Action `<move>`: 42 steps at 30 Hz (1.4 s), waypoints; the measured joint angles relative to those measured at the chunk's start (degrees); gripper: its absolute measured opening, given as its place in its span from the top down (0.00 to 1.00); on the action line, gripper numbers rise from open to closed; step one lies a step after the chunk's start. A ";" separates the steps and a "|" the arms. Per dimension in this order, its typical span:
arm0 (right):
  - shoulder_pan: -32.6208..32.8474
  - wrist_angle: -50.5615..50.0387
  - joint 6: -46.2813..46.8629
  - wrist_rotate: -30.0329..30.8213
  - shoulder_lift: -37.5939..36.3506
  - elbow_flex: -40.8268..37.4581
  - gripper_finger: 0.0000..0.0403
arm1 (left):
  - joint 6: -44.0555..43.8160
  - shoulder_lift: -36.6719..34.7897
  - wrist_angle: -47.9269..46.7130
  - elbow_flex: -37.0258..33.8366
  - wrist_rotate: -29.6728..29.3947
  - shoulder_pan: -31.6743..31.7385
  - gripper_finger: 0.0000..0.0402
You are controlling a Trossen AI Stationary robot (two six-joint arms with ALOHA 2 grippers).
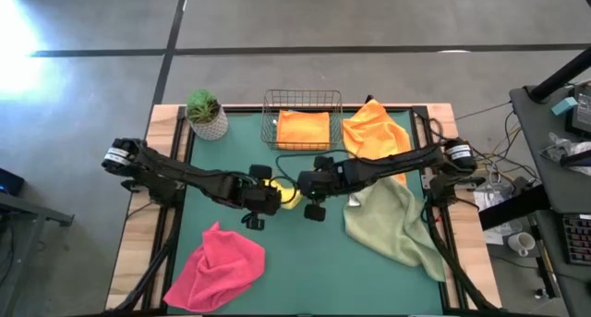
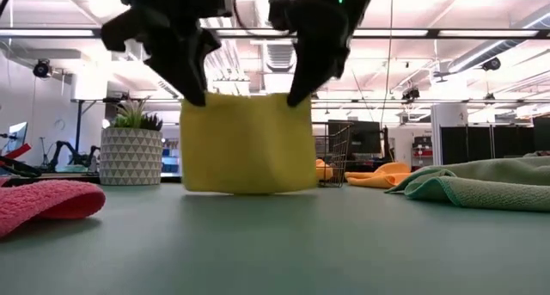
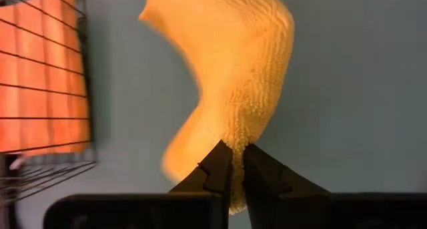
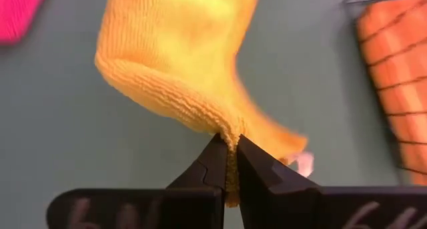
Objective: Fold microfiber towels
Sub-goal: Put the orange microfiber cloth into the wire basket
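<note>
Yellow microfiber towel [image 2: 247,144] hangs above mid-bench, its hem brushing the surface, left hand [image 2: 196,95] and right hand [image 2: 296,95] each clenched on a top corner. Recommend keeping corners level, lowering evenly.

Open green surface [image 1: 305,262] lies in front of the hanging yellow towel [image 2: 247,142], between the pink towel [image 1: 217,269] and sage towel [image 1: 395,220]. Behind, the wire basket [image 1: 303,103], potted plant [image 1: 205,113] and loose orange towel [image 1: 374,130] block the rear edge.
</note>
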 joint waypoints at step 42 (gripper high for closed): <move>-25.54 6.20 -14.31 5.62 -13.94 2.22 0.97 | 31.68 3.28 17.92 16.93 -9.49 29.61 0.97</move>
